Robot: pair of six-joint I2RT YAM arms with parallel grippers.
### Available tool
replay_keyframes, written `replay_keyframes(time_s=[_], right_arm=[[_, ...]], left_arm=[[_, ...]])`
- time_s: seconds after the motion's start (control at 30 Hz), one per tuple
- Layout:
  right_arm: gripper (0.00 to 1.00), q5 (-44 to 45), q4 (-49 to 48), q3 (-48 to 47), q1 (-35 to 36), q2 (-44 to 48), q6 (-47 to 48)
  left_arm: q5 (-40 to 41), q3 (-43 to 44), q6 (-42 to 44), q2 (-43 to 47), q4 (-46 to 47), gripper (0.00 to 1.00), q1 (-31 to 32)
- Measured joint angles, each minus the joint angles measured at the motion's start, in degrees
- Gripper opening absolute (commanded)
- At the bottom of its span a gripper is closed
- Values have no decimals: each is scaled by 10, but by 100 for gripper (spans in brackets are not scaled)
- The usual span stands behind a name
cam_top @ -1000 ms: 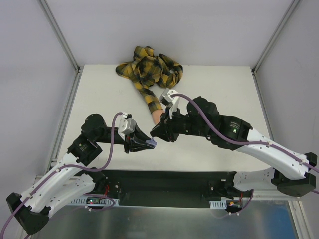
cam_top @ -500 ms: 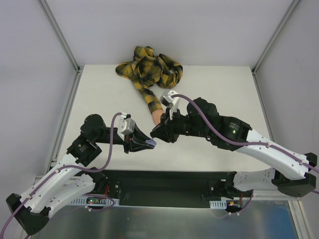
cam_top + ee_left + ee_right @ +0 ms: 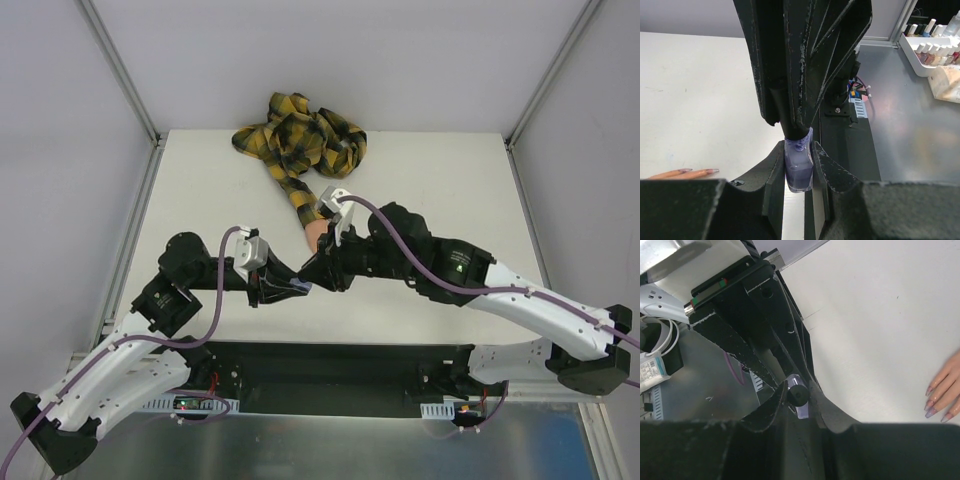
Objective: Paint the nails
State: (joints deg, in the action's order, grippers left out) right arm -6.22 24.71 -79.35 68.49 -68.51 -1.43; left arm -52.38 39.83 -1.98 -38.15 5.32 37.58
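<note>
The right end effector [image 3: 799,406] is closed on the black cap [image 3: 798,392], the left end effector [image 3: 799,171] on the purple bottle [image 3: 799,181]; the nails [image 3: 939,404] are seen just beyond both.

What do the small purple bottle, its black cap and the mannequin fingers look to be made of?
The bottle looks like glass or clear plastic, I cannot tell which: translucent lilac, glossy. The cap is likely hard plastic: black, smooth, with a dull sheen. The mannequin fingers are probably moulded plastic or rubber: even peach colour, slightly shiny, tipped with glossy purple nails.
</note>
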Motion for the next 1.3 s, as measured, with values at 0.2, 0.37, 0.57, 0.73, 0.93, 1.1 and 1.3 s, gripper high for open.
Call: replay_keyframes(time_s=[0.2, 0.37, 0.57, 0.73, 0.93, 1.1, 1.3], right_arm=[[1, 43, -58, 51, 23, 13, -8], [0, 194, -94, 90, 92, 16, -26], [1, 409, -101, 90, 180, -11, -70], [6, 467, -131, 116, 190, -10, -122], [44, 465, -125, 112, 187, -11, -133], [70, 431, -74, 84, 174, -9, -76], [84, 281, -24, 44, 134, 24, 49]], left_arm=[[16, -5, 0, 7, -24, 0, 0], [37, -16, 1, 17, -55, 0, 0], [64, -21, 1, 21, -68, 0, 4], [81, -23, 1, 22, -73, 0, 4], [79, -23, 2, 19, -67, 0, 4], [55, -22, 1, 8, -43, 0, 3], [11, -13, -3, -9, -11, 0, 5]])
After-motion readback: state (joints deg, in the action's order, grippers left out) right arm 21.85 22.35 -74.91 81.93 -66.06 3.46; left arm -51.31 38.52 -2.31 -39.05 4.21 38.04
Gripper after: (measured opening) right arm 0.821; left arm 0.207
